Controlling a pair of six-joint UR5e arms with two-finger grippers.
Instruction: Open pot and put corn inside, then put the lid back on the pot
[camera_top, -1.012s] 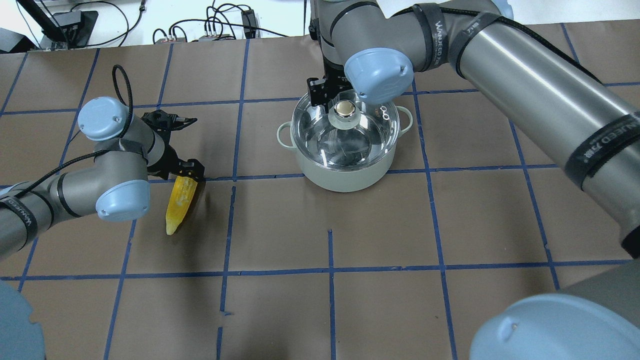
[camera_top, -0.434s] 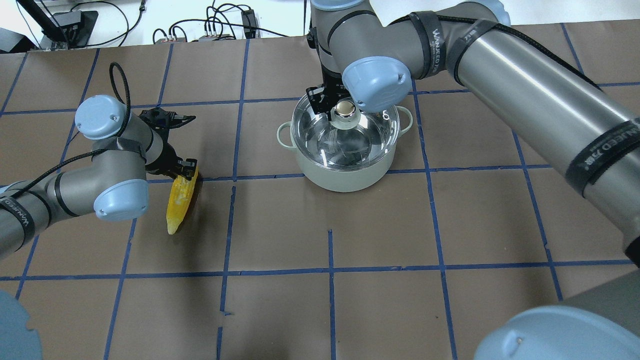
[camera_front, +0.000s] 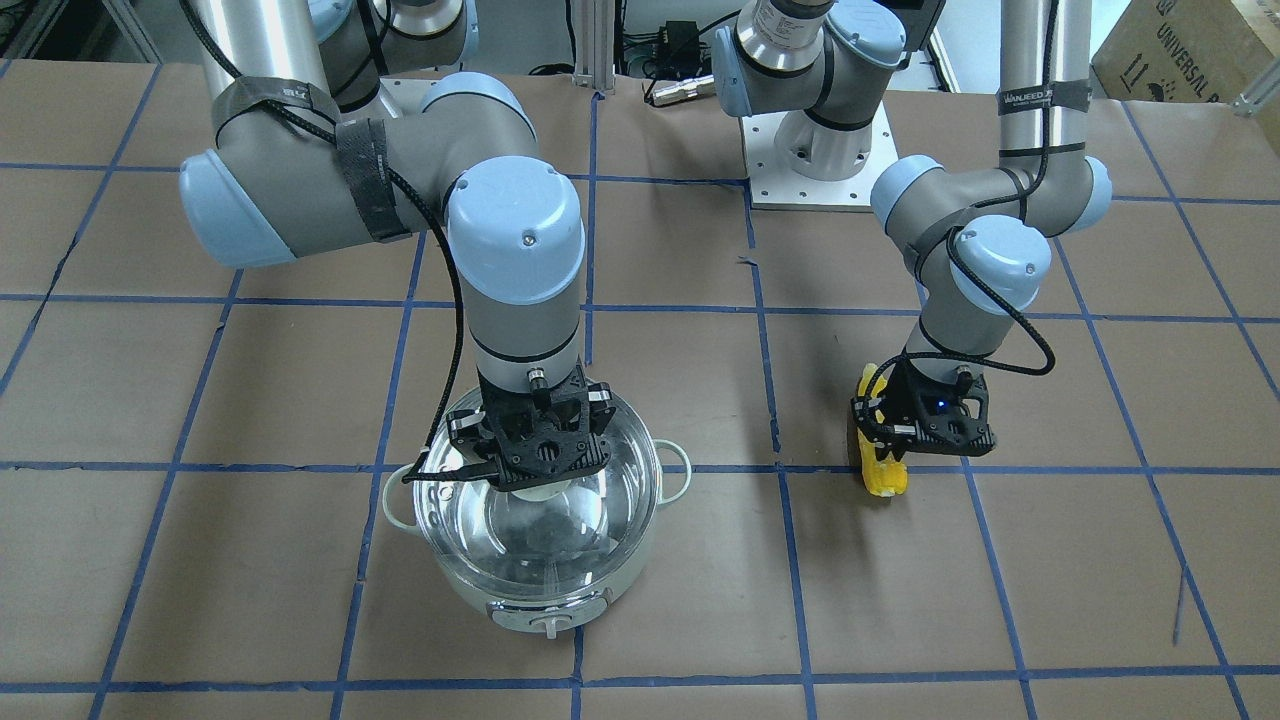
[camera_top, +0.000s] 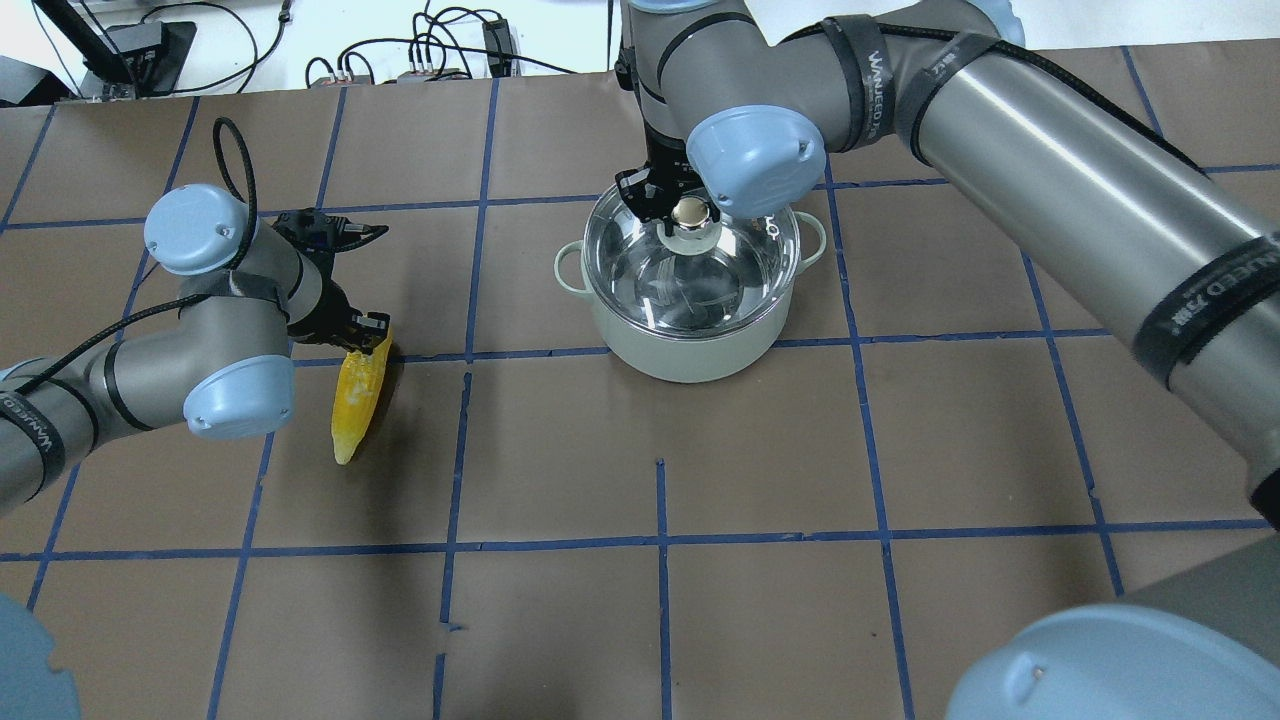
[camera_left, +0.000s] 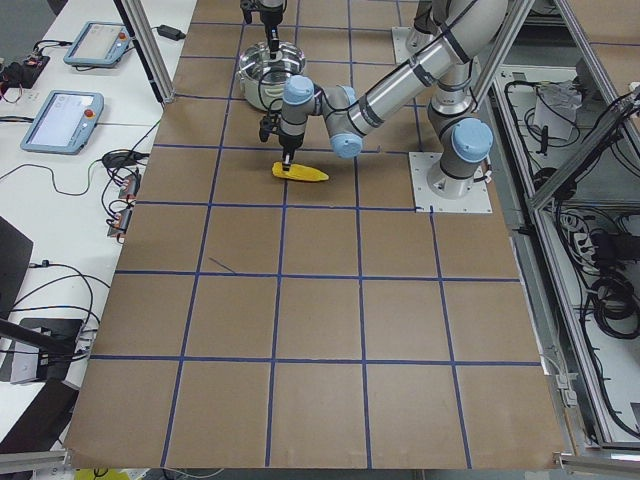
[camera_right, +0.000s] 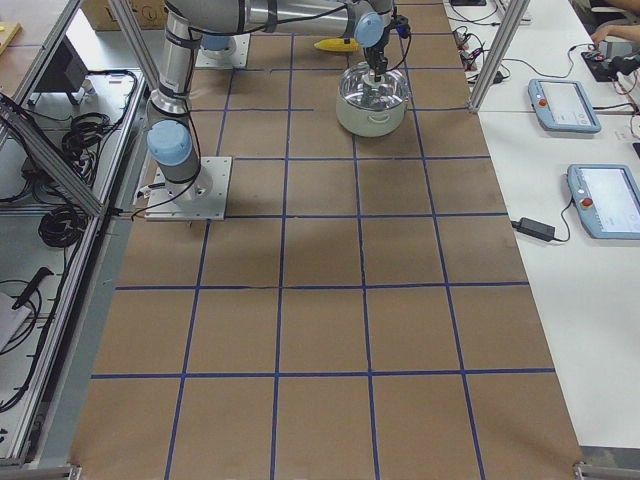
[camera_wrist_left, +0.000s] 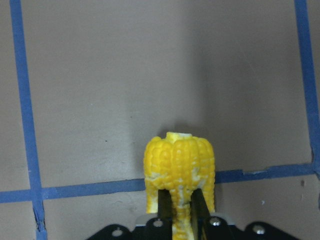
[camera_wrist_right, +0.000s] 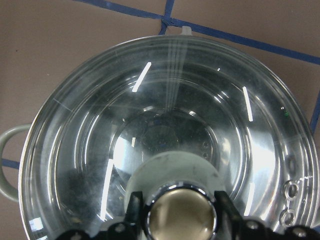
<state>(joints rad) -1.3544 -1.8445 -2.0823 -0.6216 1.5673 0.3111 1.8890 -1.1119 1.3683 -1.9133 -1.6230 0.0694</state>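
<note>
Both arms same build: right arm (camera_top: 1050, 170) and left arm (camera_top: 130, 375) are silver-grey tubes with pale-blue round joint caps (camera_top: 757, 147), small screws in them. Black WANJEED-printed straps (camera_top: 880, 70). Black looped cable (camera_top: 232, 150). Left gripper (camera_front: 880, 455) and right gripper (camera_front: 540, 482) black; blue LED (camera_front: 940, 405). White bolted base plate (camera_front: 865, 190).

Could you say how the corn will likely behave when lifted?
The corn looks rigid and probably light. Held at one end by the left gripper, its tapered tip may droop. If it is released, its round body could roll.
</note>
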